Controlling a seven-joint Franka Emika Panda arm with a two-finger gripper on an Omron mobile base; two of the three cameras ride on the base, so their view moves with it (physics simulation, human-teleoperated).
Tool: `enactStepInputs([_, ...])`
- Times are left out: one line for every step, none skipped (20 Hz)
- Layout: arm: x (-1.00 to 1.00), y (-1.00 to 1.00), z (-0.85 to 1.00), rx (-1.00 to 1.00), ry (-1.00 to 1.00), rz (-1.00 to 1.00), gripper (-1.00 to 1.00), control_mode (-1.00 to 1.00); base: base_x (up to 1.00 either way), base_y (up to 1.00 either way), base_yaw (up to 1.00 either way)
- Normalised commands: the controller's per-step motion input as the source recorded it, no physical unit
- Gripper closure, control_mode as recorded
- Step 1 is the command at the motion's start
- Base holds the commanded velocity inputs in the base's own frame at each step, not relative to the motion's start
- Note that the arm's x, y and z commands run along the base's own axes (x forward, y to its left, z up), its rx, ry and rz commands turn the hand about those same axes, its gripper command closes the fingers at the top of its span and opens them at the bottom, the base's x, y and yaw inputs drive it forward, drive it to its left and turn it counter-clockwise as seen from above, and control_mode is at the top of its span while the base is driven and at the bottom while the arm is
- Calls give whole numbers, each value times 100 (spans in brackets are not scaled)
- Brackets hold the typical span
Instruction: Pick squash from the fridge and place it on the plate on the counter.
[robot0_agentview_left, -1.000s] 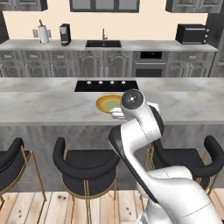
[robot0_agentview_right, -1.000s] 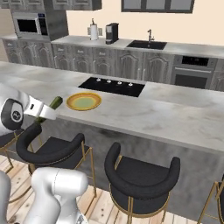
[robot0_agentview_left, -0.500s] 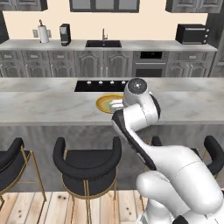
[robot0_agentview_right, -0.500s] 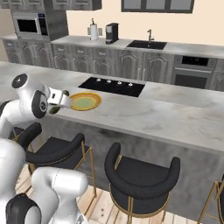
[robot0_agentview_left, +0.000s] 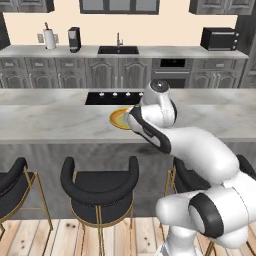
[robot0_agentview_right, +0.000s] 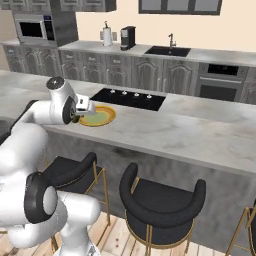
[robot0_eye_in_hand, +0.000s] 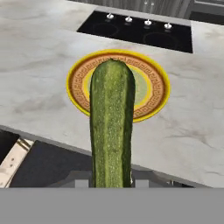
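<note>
Dark green squash (robot0_eye_in_hand: 111, 127) sits clamped in the pincer (robot0_eye_in_hand: 111, 181), carried toward the yellow-rimmed plate (robot0_eye_in_hand: 159, 89) on the marbled table (robot0_eye_in_hand: 39, 65). Next it likely needs advancing over the plate's centre, lowering, then releasing.

The squash (robot0_eye_in_hand: 112, 127) covers the middle of the plate (robot0_eye_in_hand: 155, 94) in the hand view, and its lower end is cut off. From the left base view, the arm hides the plate's right half.

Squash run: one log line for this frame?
phase: carry to plate | gripper: shut on squash | plate: on counter, by cooktop, bare | squash: not yet placed
</note>
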Motion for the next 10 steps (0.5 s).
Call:
enactStepInputs([73,0,-32,1,7,12,100,-100,0,0,0])
enactStepInputs([72,0,-37,0,5,11,100,-100,0,0,0])
enactStepInputs([71,0,-36,0,3,11,100,-100,0,0,0])
enactStepInputs([68,0,-35,0,2,10,100,-100,0,0,0])
enactStepInputs([66,0,-34,0,1,9,100,-100,0,0,0])
enactStepInputs([66,0,-34,0,0,9,100,-100,0,0,0])
enactStepInputs([69,0,-33,0,0,10,100,-100,0,0,0])
enactStepInputs([70,0,-34,0,0,10,100,-100,0,0,0])
enactStepInputs([69,0,-35,0,0,10,100,-100,0,0,0])
enactStepInputs([69,0,-37,0,0,10,100,-100,0,0,0])
